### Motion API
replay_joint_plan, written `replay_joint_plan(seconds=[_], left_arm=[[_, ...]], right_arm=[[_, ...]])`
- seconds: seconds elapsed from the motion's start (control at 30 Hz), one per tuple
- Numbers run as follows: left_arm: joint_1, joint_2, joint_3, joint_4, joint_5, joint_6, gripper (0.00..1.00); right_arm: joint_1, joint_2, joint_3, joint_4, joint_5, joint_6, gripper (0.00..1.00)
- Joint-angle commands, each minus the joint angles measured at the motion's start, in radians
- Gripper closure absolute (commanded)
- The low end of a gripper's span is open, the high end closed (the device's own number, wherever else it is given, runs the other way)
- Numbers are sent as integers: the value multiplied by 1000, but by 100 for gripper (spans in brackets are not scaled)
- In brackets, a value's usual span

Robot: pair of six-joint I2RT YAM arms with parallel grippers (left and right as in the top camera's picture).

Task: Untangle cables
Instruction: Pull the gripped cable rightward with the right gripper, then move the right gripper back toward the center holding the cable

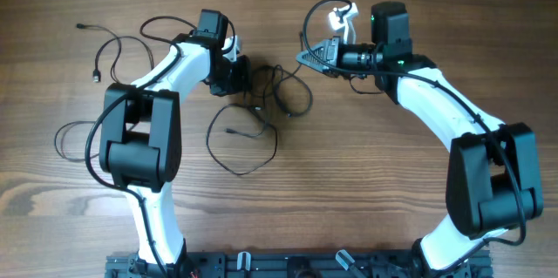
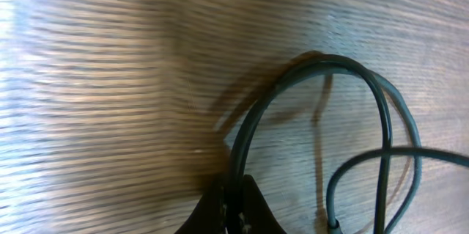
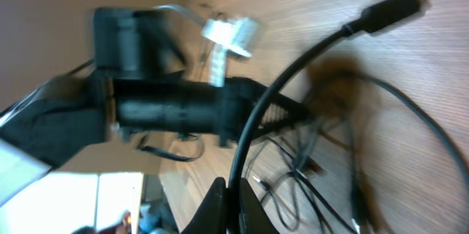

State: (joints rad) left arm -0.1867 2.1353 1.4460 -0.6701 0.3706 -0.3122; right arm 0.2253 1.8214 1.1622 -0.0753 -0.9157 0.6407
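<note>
black cables (image 1: 259, 108) tangled on table (image 1: 375, 200)

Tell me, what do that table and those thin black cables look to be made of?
The table: wood or a wood-look laminate, brown and mostly matt with a faint sheen, with parallel grain lines running across it. The cables: a smooth dark sheath, probably rubber or plastic, slightly glossy, bending in soft loops. Their core is hidden.

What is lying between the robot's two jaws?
A tangle of thin black cables lies on the table between the jaws. The overhead view shows it best.
</note>
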Motion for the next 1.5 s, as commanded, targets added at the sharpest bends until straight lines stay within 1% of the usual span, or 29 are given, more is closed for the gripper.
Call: replay_joint_plan(seconds=[0.0,0.07,0.13,0.2,0.3,0.37,0.53,0.6,0.7,0.8,0.83,0.9,0.93,0.97,1.03,1.1,1.2,1.23,1.27,1.3,1.33,1.37,1.43,1.47], left_arm=[[49,18,-7,-19,-100,-37,96],[73,18,-7,-23,-99,-37,96],[89,17,-7,-22,-99,-37,96],[102,18,-7,-22,-99,-37,96],[108,18,-7,-22,-99,-41,96],[108,18,-7,-23,-99,-41,96],[108,18,-7,-23,-99,-41,96],[108,18,-7,-23,-98,-45,96],[106,18,-7,-23,-99,-45,96],[110,18,-7,-30,-117,-45,96],[114,18,-7,-32,-127,-44,90],[122,17,-7,-34,-102,-43,31],[127,17,-6,-37,-68,-31,19],[134,17,-6,-41,-39,-32,15],[148,10,-6,-42,5,-19,12],[165,-9,-6,-44,65,34,12],[183,-42,-6,-55,89,79,21],[186,-47,-6,-56,89,88,28],[187,-48,-6,-56,89,93,39],[187,-48,-6,-57,90,93,55],[184,-48,-6,-56,116,97,68],[178,-48,-6,-56,150,120,69],[164,-48,-6,-56,220,195,64],[157,-48,-6,-55,232,204,60]], right_arm=[[-43,-35,8,-130,162,-7,96],[-69,-79,8,-166,162,-60,95],[-89,-163,8,-180,162,-92,96],[-103,-259,8,-180,193,-91,96],[-117,-475,8,-181,323,-93,96],[-116,-584,8,-184,411,-106,96],[-116,-789,8,-237,675,-126,96],[-116,-827,8,-274,741,-126,96],[-116,-829,8,-326,789,-185,96],[-117,-802,8,-425,981,-169,96],[-117,-793,8,-454,1033,-158,96],[-117,-774,8,-489,1078,-159,96],[-117,-762,8,-508,1082,-164,96],[-117,-752,8,-522,1086,-166,96],[-126,-735,8,-556,1118,-166,96],[-149,-713,8,-598,1130,-167,96],[-193,-681,8,-662,1130,-168,96],[-205,-672,8,-678,1130,-167,96],[-220,-657,8,-697,1124,-167,96],[-230,-643,8,-711,1112,-166,96],[-238,-621,8,-728,1082,-167,96],[-239,-600,8,-743,1055,-170,96],[-239,-557,8,-767,999,-171,96],[-239,-531,8,-776,964,-171,96]])
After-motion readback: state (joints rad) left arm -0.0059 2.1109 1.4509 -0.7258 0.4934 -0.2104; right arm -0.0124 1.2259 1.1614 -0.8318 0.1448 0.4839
